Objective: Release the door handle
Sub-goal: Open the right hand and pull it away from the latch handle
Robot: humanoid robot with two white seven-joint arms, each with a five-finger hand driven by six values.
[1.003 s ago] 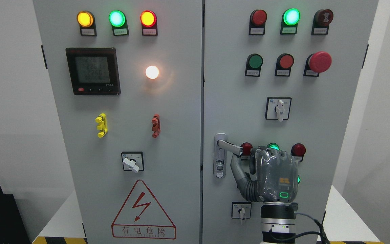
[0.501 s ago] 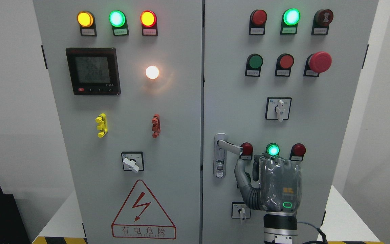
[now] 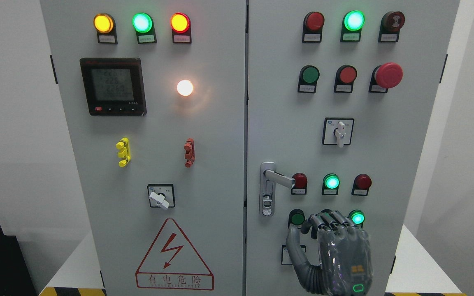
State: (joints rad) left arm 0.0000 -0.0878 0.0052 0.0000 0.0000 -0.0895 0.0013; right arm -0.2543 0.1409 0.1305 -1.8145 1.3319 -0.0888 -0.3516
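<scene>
The silver door handle [image 3: 279,177] sits on the left edge of the cabinet's right door [image 3: 286,123], its lever pointing right and slightly down, with nothing touching it. My right hand [image 3: 307,231] comes up from the bottom edge, well below and to the right of the handle. Its fingers [image 3: 328,221] are loosely bent and the thumb [image 3: 292,243] stands apart to the left; it holds nothing. The hand covers part of a small rotary switch [image 3: 287,255] and a button in the lower row. My left arm is out of view.
The grey cabinet carries indicator lamps, push buttons, a red emergency stop [image 3: 389,75], rotary switches [image 3: 338,131] and a meter [image 3: 112,86]. A green lamp [image 3: 331,181] and red buttons sit just right of the handle. A white surface [image 3: 418,267] lies beside the cabinet.
My right hand has come off the door handle and dropped down and slightly right, uncovering the green lamp and the buttons beside the handle. The lever has stayed in place.
</scene>
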